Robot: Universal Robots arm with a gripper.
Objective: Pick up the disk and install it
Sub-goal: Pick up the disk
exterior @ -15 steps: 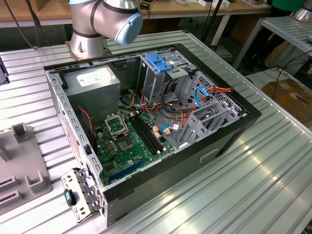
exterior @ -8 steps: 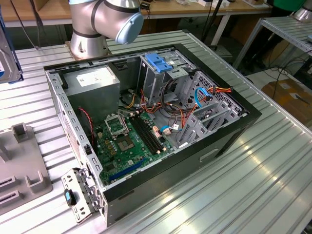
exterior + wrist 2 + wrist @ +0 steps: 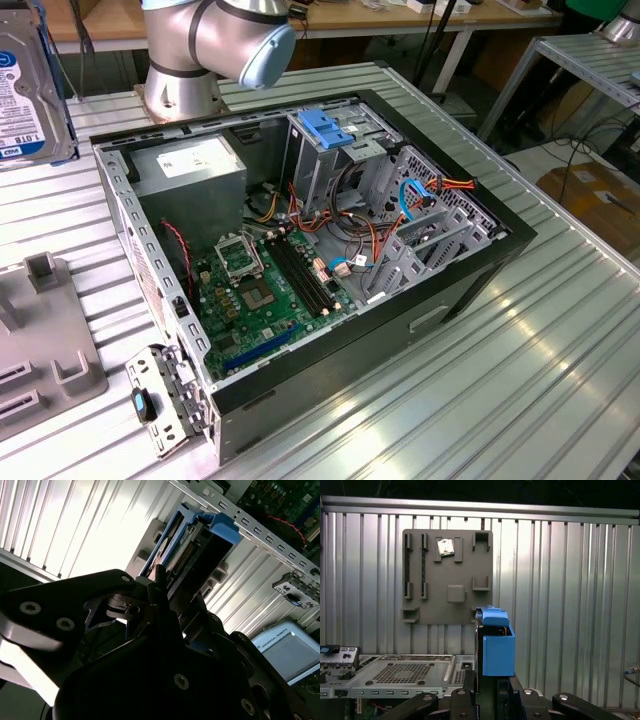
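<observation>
Second wrist view: gripper [image 3: 170, 592] clamped on disk [image 3: 197, 545], dark fingers either side of it.
Disk, first wrist view: disk [image 3: 496, 647] edge-on, grey drive in a blue rail frame, standing up out of gripper [image 3: 492, 685].
Disk, exterior view: disk [image 3: 28, 90] at the exterior view's left edge, outside the case [image 3: 480, 270], well apart from the drive cage [image 3: 320, 170].
Fixture plate [image 3: 447, 575]: grey, slotted, flat on the table, near the disk.
Case: open, on its side; motherboard [image 3: 260, 285], power supply [image 3: 190, 165], bare blue bracket [image 3: 327, 125] on the cage.
Table [image 3: 500, 360]: ribbed metal, glare streaks.
Room: wooden benches [image 3: 400, 20] behind, second table [image 3: 590, 60] at the exterior view's right, cardboard box [image 3: 590, 195] on the floor.
</observation>
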